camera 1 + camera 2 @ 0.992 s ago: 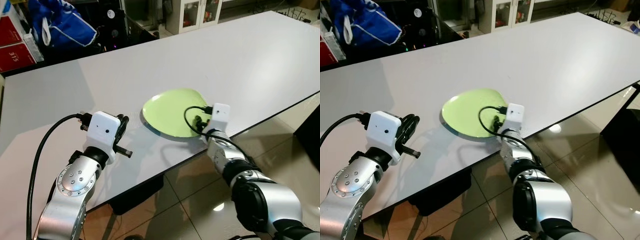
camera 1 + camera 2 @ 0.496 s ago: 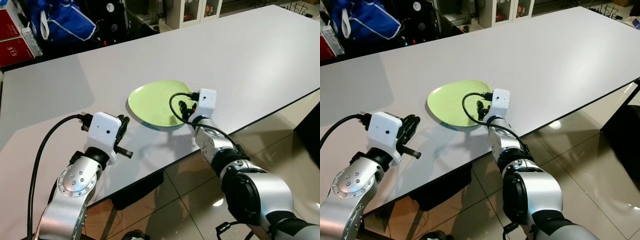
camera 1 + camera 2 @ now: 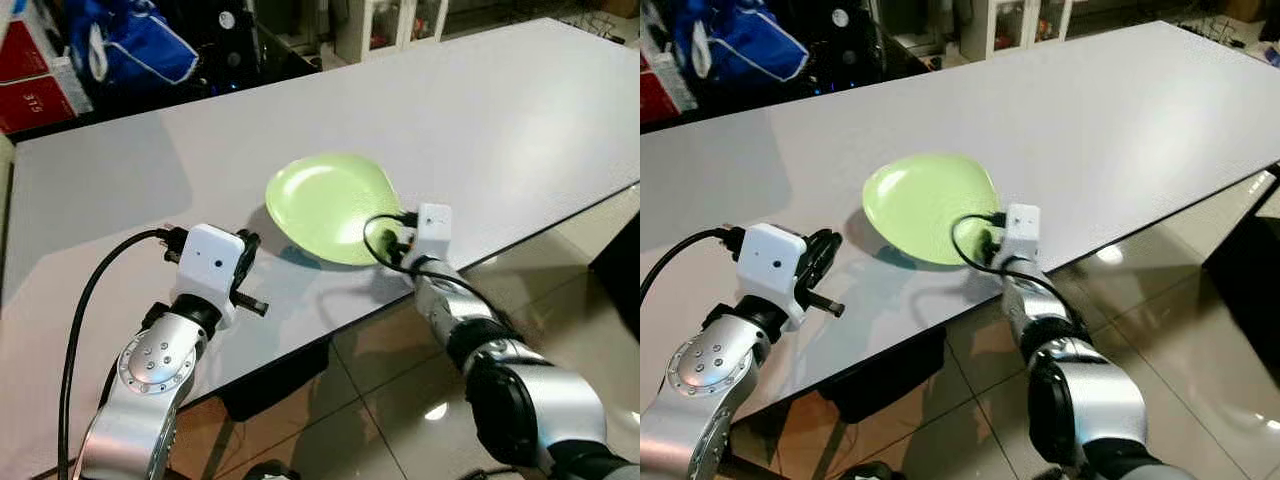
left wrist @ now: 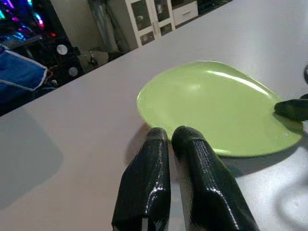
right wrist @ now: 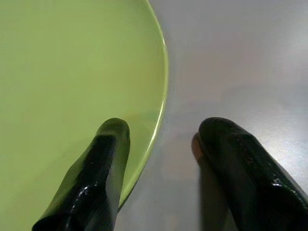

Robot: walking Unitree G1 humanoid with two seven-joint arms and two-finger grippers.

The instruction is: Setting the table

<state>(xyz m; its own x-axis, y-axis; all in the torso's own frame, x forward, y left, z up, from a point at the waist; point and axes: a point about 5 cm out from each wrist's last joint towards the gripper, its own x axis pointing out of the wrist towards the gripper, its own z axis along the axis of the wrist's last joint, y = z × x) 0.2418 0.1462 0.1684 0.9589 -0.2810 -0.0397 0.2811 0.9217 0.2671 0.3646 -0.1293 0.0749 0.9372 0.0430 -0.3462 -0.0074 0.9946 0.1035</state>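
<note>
Black jaws of the right gripper (image 5: pixel 161 168): parted, one finger (image 5: pixel 103 159) over the inside of the plate, the other finger (image 5: pixel 236 159) over bare worktop, the plate's rim running between them; whether either finger presses the rim cannot be told.

Black jaws of the left gripper (image 4: pixel 169 139): narrow, the two fingertips (image 4: pixel 156 137) all but touching, holding nothing, hovering low over the worktop just beside the plate's near-left edge.

Plate (image 3: pixel 330 205): light green, round, shallow, empty. Tipped on the worktop, its left side raised off it, close to the near edge, between the two grippers; a shadow shows under its near rim.

Right arm: silver, white camera block (image 3: pixel 433 222) at the wrist with a looped black cable, reaching up from beyond the worktop's near edge.

Left arm: silver, white camera block (image 3: pixel 212 262) with a black cable, over the near-left part of the worktop.

Worktop (image 3: pixel 480 110): pale grey, matt, long, running away to the right.

Floor (image 3: pixel 380 390): glossy brown tiles, reflective, below the near edge.

Background, beyond the far edge: blue bag (image 3: pixel 130 45), red boxes (image 3: pixel 35 85), white glass-fronted cabinet (image 3: pixel 390 20).
</note>
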